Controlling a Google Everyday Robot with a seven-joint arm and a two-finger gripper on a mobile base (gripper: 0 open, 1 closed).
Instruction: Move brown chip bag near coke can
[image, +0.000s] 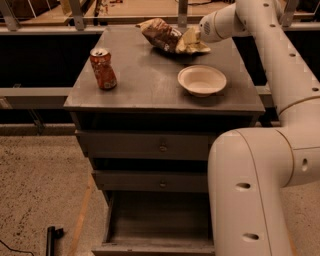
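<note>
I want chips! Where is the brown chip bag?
The brown chip bag is at the back of the table, behind the white bowl, with the claw at its right end.

One gripper (195, 37) on one arm (282, 75) hangs over the far right of the cabinet top, its jaws closed on the one bag (160, 34). One bowl (201, 80) sits just on the near side of the jaws, and one can (103, 68) stands well to their left. Far below the jaws, one cabinet (150, 95) has three drawers (150, 146): two closed, one pulled out.
</note>
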